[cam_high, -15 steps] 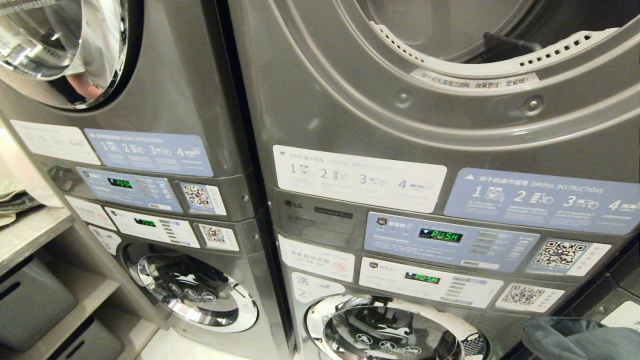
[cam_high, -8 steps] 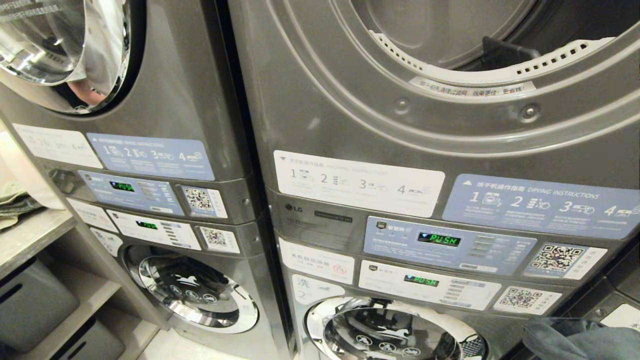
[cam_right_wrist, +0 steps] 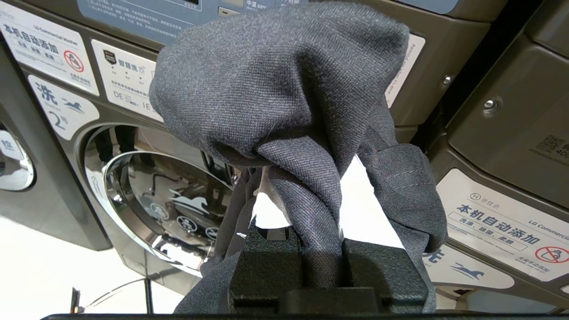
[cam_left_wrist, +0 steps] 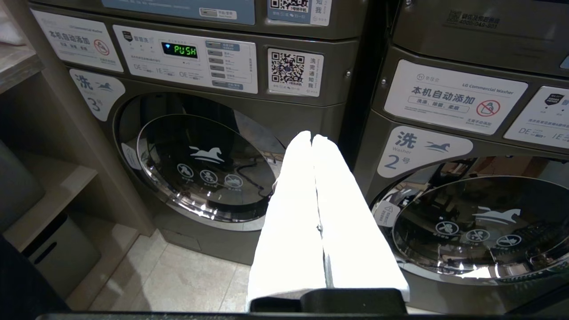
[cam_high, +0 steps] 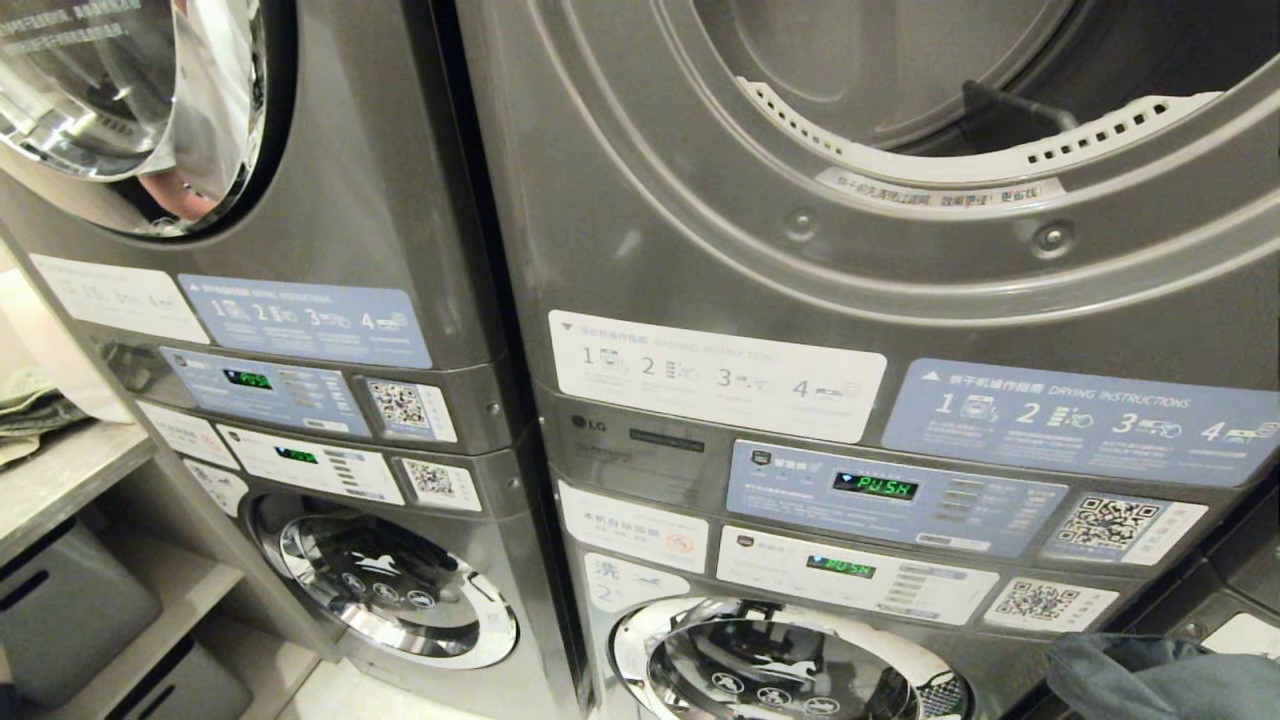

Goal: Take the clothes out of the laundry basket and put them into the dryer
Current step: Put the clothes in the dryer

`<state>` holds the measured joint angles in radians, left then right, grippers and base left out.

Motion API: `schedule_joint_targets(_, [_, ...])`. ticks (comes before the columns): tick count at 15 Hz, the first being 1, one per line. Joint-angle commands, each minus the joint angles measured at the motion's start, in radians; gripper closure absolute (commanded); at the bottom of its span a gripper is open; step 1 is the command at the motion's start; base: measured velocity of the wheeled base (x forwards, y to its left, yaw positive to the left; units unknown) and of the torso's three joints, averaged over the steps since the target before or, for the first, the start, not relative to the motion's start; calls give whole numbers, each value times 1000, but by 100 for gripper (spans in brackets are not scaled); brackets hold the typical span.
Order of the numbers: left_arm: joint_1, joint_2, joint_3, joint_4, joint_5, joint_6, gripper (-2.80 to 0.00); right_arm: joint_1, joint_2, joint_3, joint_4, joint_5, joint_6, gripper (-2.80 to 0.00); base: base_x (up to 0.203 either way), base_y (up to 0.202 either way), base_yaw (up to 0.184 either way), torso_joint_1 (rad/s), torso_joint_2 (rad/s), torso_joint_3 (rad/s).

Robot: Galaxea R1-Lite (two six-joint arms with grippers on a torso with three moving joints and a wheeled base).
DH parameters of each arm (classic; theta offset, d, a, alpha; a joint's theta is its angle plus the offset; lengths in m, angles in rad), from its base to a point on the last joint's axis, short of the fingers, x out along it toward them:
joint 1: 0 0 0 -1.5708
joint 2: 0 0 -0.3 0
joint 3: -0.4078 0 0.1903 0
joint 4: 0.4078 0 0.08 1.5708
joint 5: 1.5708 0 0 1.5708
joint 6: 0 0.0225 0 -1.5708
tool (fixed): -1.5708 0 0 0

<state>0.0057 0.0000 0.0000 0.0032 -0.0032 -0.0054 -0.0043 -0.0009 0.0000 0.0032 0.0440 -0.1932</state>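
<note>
The dryer point(cam_high: 800, 222) is the upper grey machine on the right, and its round mouth point(cam_high: 900, 90) stands open. A dark grey garment point(cam_right_wrist: 284, 89) is bunched over my right gripper point(cam_right_wrist: 318, 178), which is shut on a twisted fold of it. White fingers point(cam_right_wrist: 371, 209) show through gaps in the cloth. In the head view only a corner of that garment point(cam_high: 1150, 680) shows, at the bottom right, below the dryer's mouth. My left gripper point(cam_left_wrist: 312, 138) hangs parked before the lower washers, its white fingers pressed together and empty. The laundry basket is out of view.
A second stack of grey machines point(cam_high: 300, 200) stands to the left. Closed washer doors point(cam_high: 390, 590) point(cam_high: 780, 670) sit low. Lit control panels point(cam_high: 875, 487) run under the dryer. At far left a shelf point(cam_high: 60, 470) holds folded cloth point(cam_high: 25, 410), with grey bins point(cam_high: 60, 600) beneath.
The whole head picture has slid downward a little, so the camera has moved and more of the dryer's mouth shows. The garment corner stays at the bottom right.
</note>
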Motion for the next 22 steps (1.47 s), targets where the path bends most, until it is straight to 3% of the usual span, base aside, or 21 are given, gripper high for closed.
schedule_joint_targets(1, [0,-2,0,0,0,-1,0,0,1,0,0,0,-2,0,0,0,0,56,-127,-66])
schedule_joint_targets(22, [0,-2,0,0,0,-1,0,0,1,0,3,8,20,0,0,0,0,50,-94,-48])
